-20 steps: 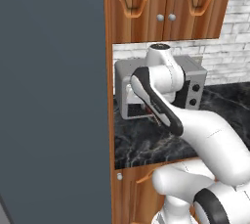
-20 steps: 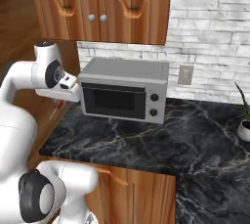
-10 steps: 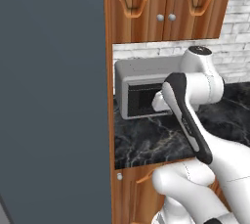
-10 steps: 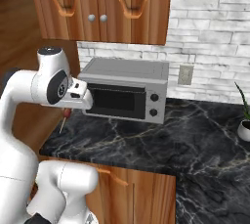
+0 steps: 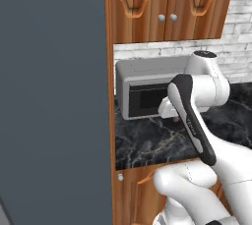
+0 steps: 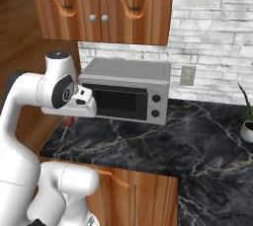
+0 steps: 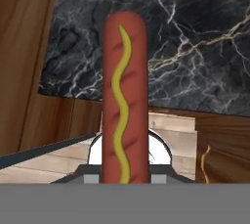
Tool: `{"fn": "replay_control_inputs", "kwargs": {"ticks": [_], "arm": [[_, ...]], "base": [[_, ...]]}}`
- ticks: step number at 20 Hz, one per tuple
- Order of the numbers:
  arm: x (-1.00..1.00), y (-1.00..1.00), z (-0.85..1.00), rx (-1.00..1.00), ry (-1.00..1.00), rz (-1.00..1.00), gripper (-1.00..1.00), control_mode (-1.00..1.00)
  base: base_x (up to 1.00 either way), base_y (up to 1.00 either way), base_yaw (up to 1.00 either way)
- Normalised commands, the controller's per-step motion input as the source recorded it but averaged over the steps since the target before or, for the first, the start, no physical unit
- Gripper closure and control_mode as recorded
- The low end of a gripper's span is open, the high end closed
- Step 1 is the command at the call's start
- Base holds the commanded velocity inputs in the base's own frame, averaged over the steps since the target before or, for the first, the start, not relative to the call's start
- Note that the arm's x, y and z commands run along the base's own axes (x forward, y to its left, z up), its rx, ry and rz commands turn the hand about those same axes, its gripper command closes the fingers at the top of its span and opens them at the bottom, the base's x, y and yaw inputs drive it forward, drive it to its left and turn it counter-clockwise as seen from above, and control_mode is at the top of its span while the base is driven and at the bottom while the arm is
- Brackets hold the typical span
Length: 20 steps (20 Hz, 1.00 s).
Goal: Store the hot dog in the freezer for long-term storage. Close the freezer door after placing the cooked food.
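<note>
My claw (image 7: 125,176) is clamped shut on the hot dog (image 7: 124,96), which hangs down from the tips above the near left edge of the black marble table (image 6: 148,146), in front of the toaster oven (image 6: 126,92). To do this carry well, I judge I should keep the grip firm and swing left toward the freezer door (image 5: 51,96) without clipping the oven. I cannot see any freezer shelves from here.

Both base views face the toaster oven (image 6: 126,89); hand view looks down closely at counter (image 7: 195,61).
</note>
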Motion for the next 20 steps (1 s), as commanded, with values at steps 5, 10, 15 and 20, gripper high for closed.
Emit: {"fn": "replay_control_inputs", "kwargs": {"ticks": [5,10,15,20], "arm": [[0.00,0.00,-0.02,0.00,0.25,0.00,1.00,-1.00],[-0.05,0.00,-0.27,-0.02,0.14,0.00,1.00,-1.00],[-0.01,0.00,-0.06,0.00,0.04,0.00,1.00,-1.00],[-0.01,0.00,0.00,0.00,0.00,0.00,1.00,-1.00]], "base": [[0.00,0.00,0.00],[0.00,0.00,0.00],[0.00,0.00,0.00],[0.00,0.00,0.00]]}}
